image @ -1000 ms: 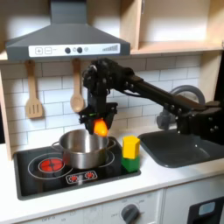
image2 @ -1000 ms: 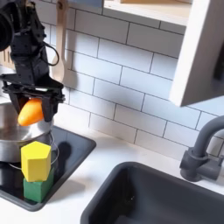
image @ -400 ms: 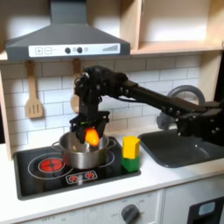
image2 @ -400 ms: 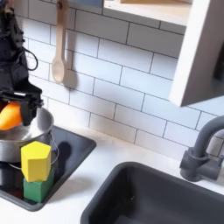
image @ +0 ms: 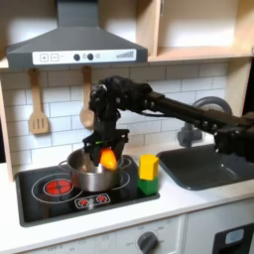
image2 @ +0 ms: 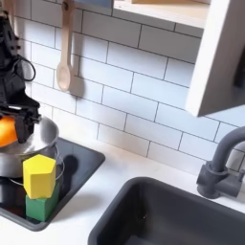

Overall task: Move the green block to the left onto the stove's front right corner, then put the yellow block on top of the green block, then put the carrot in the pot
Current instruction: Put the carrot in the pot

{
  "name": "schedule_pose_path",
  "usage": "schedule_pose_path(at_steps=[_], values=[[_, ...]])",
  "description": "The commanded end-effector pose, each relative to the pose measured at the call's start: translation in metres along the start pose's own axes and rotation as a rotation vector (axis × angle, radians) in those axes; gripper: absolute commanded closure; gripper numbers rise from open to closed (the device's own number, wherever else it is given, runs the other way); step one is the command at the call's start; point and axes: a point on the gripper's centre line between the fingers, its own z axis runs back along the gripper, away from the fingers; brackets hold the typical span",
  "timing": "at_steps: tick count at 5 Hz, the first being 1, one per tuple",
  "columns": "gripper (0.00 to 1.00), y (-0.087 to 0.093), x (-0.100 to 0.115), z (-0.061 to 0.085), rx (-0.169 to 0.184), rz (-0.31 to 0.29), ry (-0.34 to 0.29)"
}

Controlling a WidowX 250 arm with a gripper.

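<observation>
I hold the carrot (image: 107,158) between my jaws (image: 107,156), closed on it from either side, and it hangs right over the open mouth of the pot (image: 91,173), at about rim height. In the second exterior view the carrot (image2: 7,131) sits at the left edge, just above the pot's (image2: 33,145) rim, with my gripper (image2: 11,122) clamped around it. It looks tilted, long axis well off vertical, though I cannot tell which end its green tip faces. The pot stands on the stove (image: 45,197). At the stove's front corner on the first exterior view's right, the yellow block (image: 148,166) rests on the green block (image: 147,186), clear of my arm.
</observation>
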Motion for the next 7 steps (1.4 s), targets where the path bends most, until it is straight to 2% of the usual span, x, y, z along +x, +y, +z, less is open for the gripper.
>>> schedule_pose_path(at_steps=[1,4,7], values=[[1.00,0.001,-0.009,-0.009,0.017,-0.010,0.008],[1.00,0.004,0.007,-0.004,0.033,0.038,-0.020],[1.00,0.013,0.019,-0.016,0.049,0.067,-0.007]])
